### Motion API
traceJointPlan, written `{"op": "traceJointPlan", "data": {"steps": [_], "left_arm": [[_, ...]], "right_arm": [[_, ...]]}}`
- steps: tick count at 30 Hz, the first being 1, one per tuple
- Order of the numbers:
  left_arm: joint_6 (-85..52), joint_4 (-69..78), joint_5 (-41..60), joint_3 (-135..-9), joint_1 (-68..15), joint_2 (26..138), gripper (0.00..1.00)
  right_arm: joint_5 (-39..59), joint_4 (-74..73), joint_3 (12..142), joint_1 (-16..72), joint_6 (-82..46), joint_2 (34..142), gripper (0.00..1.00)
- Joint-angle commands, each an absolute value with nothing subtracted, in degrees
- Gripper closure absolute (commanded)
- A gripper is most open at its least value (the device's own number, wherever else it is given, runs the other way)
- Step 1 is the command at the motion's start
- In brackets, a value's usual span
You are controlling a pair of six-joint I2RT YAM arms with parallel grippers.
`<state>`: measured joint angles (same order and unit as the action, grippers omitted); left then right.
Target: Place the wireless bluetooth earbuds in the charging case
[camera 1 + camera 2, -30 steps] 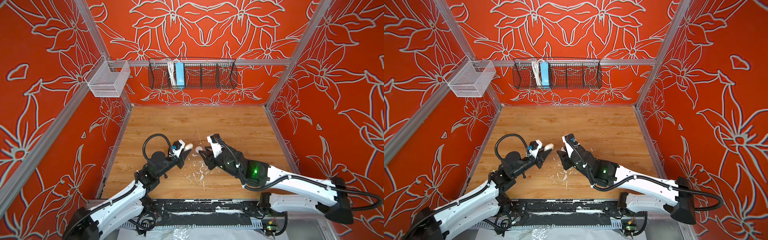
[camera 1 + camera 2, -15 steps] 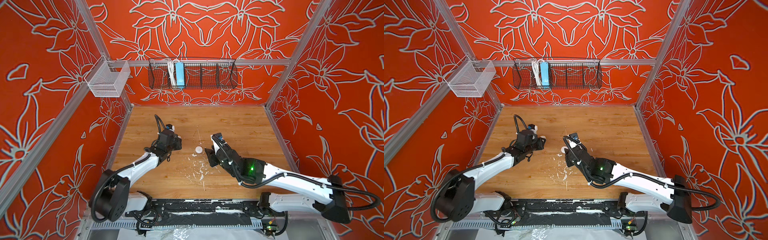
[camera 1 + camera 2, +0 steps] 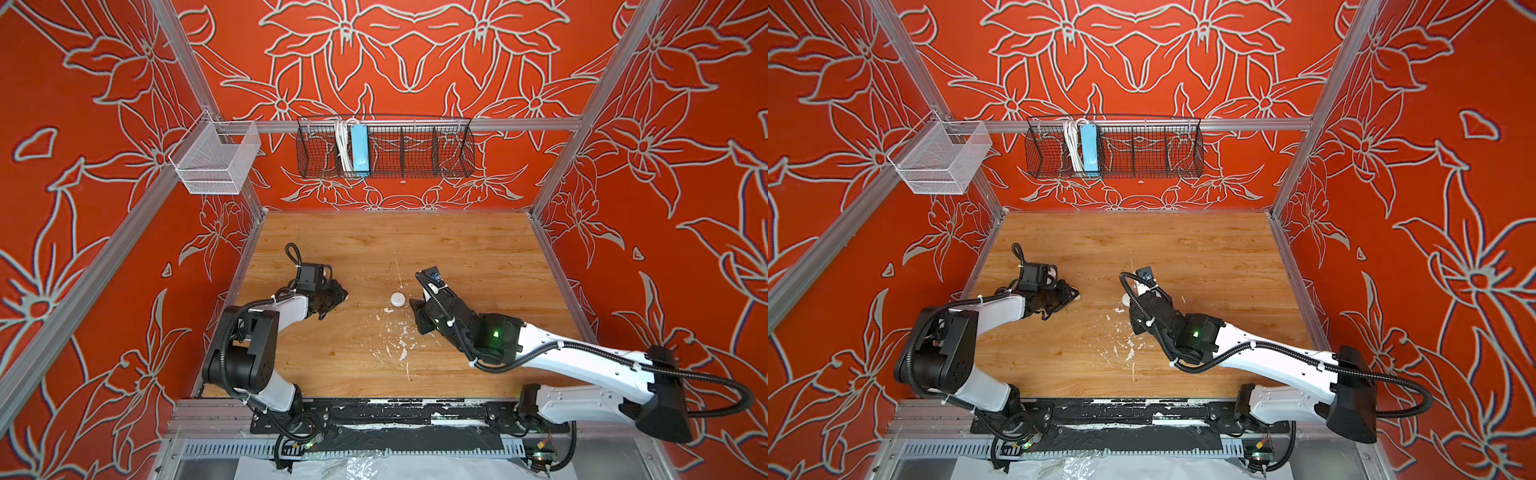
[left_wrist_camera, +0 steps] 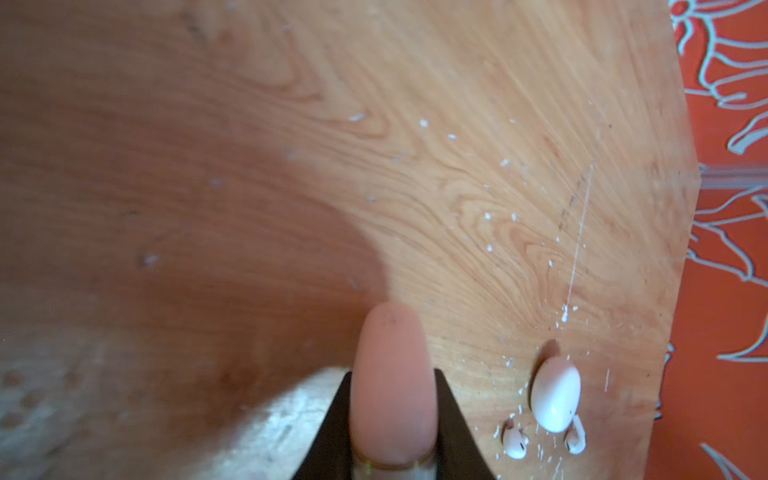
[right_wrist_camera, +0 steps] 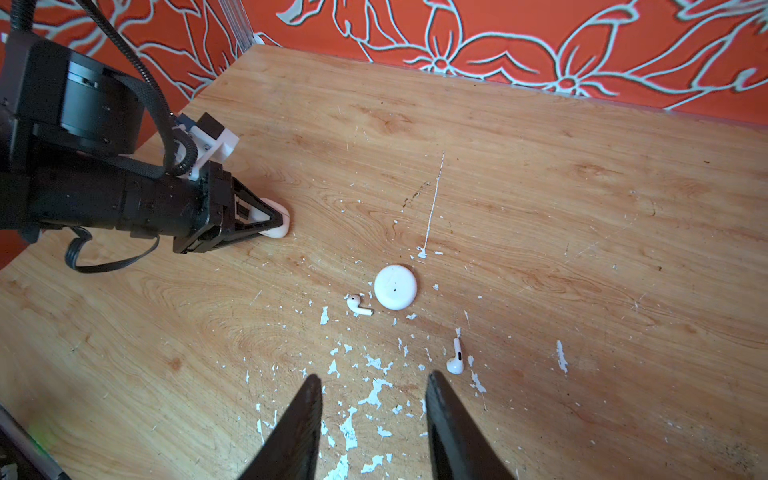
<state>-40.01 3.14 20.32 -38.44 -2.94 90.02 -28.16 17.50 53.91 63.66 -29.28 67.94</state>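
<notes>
My left gripper [image 3: 343, 296] lies low over the wooden table [image 3: 457, 257], shut on a small pale oval case [image 4: 390, 353] whose white end pokes out past the fingertips [image 5: 276, 222]. A round white case [image 5: 395, 286] with a tiny dot lies flat at the table's middle, right of the left gripper. I cannot tell which of the two is the charging case. One earbud [image 5: 357, 305] lies close beside the round case. The other earbud [image 5: 456, 360] lies just beyond one finger of my right gripper [image 5: 374, 380], which is open and empty, a little short of the round case [image 3: 397, 299].
White paint flecks [image 5: 376, 392] and a long scratch [image 5: 434, 199] mark the wood around the earbuds. A black wire basket [image 3: 384, 151] holding a blue box and a white cable hangs on the back wall. A white mesh basket [image 3: 216, 160] hangs at the left wall. Red patterned walls enclose the table.
The left arm has swung out to the left and folded back, carrying its case down to the table. The right gripper has drawn back from the round case, which lies on the wood.
</notes>
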Motion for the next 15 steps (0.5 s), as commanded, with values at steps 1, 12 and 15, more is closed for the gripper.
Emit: {"op": "traceJointPlan", "data": {"steps": [1,12,15], "left_arm": [[-43.04,2.60,22.02,-37.71,-1.21,92.00,1.00],[-42.05,-2.61,16.20,-37.67,-0.88,86.92,0.26],[-40.59,-4.96,14.40,-38.35,-0.88,84.06,0.20]], "right_arm": [[-29.44,18.81,56.07,63.20,-30.84,68.15,0.57],[-28.83,18.86,55.90,62.76,-31.00,68.23,0.57],[-28.65,18.97,55.90,62.67,-31.17,68.38,0.57]]}}
